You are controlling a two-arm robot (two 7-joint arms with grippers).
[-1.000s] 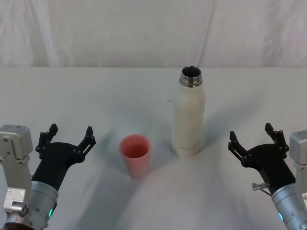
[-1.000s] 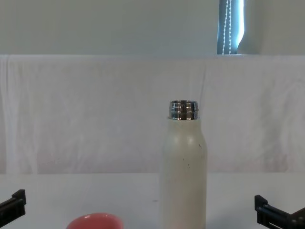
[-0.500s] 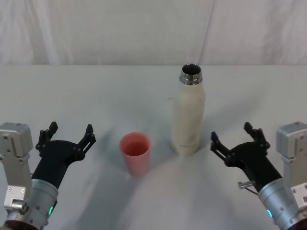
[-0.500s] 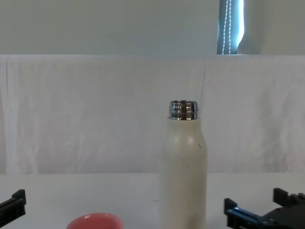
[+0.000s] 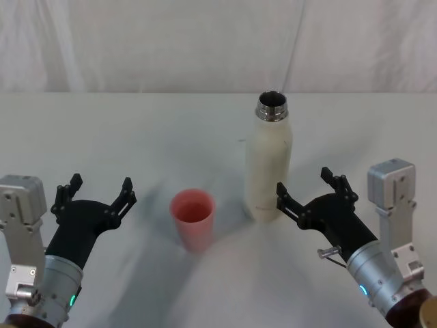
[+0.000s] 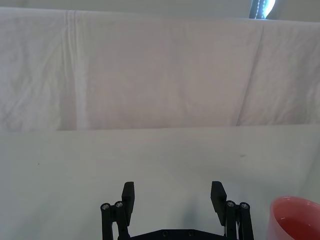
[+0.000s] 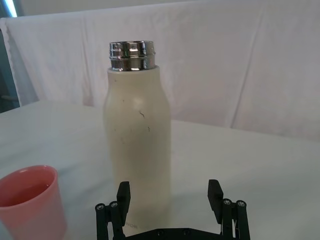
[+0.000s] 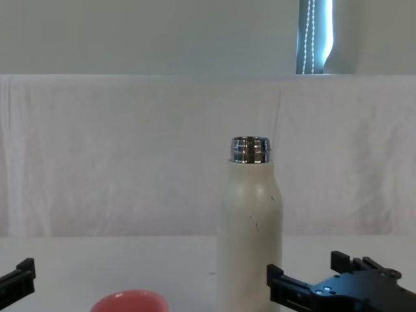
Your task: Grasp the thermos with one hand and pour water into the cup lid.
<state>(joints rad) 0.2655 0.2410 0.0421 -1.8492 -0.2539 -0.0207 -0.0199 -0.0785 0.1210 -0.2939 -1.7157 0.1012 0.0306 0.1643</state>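
Thermos [image 5: 269, 164] stands upright at frame center-right in head view, neck uncapped. Cup lid [image 5: 193, 220] sits lower-left of it, apart, on the white table [image 5: 136, 137]. Right gripper [image 5: 311, 193], fingers spread wide, is just beside the thermos base, lower right, not touching. Left gripper [image 5: 95, 195] is spread too, lower left, well apart from cup lid.

A bare white table fills the middle and lower part of the head view. The tabletop looks smooth and flat. Behind it, across the top of the frame, hangs a white sheet [image 5: 171, 41] with soft folds and wrinkles. In the chest view, a plain pale wall [image 8: 143, 36] sits above the sheet. At the upper right there, a narrow bright blue strip [image 8: 315, 36] shows, with two thin beaded cords hanging down it.
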